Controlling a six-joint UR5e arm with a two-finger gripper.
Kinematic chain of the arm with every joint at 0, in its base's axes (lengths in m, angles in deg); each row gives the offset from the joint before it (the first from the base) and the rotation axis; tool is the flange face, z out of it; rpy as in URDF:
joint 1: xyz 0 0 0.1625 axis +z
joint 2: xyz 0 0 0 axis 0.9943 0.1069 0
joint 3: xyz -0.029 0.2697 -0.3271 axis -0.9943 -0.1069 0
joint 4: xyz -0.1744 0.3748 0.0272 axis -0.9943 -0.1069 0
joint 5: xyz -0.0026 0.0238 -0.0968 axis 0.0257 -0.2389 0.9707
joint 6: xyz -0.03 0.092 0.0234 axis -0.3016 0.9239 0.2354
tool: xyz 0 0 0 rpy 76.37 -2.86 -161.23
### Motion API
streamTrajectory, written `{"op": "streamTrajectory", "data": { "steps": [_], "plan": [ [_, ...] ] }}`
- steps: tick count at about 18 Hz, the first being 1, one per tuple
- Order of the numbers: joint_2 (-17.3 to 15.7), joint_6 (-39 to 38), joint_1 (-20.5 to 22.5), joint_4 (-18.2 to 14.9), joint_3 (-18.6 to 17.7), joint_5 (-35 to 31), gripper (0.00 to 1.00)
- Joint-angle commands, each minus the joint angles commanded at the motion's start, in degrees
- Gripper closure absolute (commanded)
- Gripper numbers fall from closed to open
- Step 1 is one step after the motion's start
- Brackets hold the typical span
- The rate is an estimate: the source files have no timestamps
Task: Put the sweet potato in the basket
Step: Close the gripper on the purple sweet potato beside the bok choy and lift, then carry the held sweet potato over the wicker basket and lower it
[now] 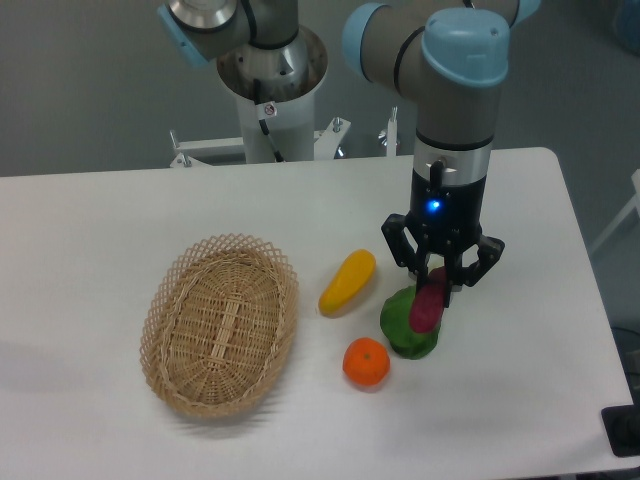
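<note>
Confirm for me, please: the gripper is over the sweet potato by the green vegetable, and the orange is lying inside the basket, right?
Not quite. The camera view shows the orange on the table, right of the basket, which holds nothing. The rest stands: the gripper is over the sweet potato by the green vegetable.

On the white worktop (pixel 100 220), the claw (pixel 437 290) points down with the sweet potato (pixel 428 303) between its fingers, above a green vegetable (pixel 403 325). An orange (pixel 366 362) and a yellow squash (pixel 348 281) lie near; the wicker basket (pixel 162 300) sits well apart.
</note>
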Motion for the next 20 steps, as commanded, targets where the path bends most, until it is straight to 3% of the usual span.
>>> {"op": "streamTrajectory", "data": {
  "steps": [10,14,20],
  "plan": [
    [1.5,-0.3,-0.4,-0.1,-0.1,-1.1,0.70],
    [2.2,-2.6,-2.6,-0.1,0.0,-3.9,0.70],
    [1.7,-14.1,-9.7,0.2,-2.4,-10.1,0.70]
  ]
}}
